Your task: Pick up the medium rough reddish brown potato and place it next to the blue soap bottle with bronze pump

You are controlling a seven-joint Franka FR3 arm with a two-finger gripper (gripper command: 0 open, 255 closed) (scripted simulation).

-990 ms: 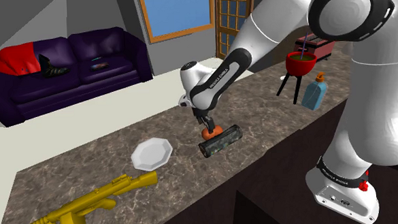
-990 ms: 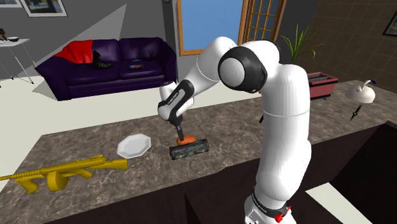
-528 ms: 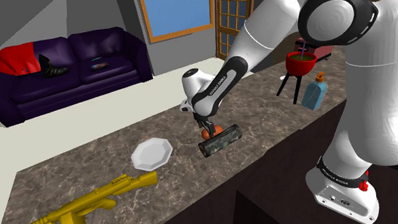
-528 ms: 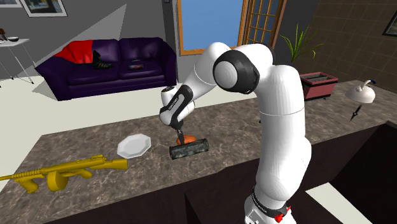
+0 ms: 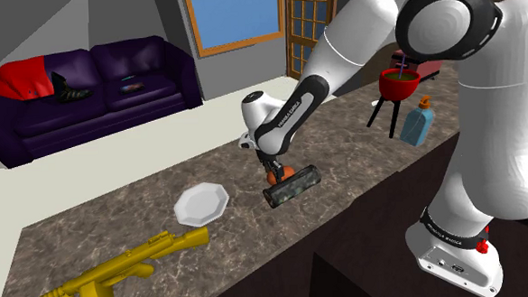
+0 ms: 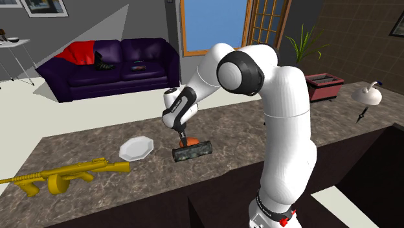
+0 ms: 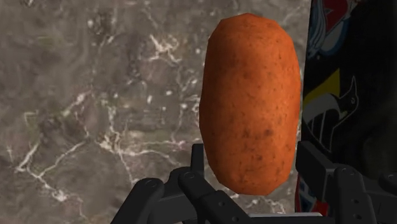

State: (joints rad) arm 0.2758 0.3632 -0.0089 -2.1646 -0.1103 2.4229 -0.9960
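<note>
Wrist view: the jaws press against both sides of the orange-brown potato (image 7: 249, 102), clasping it low over the marbled surface (image 7: 95, 95). In the shoulder view it is just beside a dark patterned cylinder (image 5: 292, 185), well apart from the blue soap bottle (image 5: 417, 124)

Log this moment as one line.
phase: at pick | gripper at potato | potato on counter, beside dark roll | soap bottle apart

Rough speckled potato (image 7: 251, 102), glossy veined marble counter (image 7: 95, 95)
</note>
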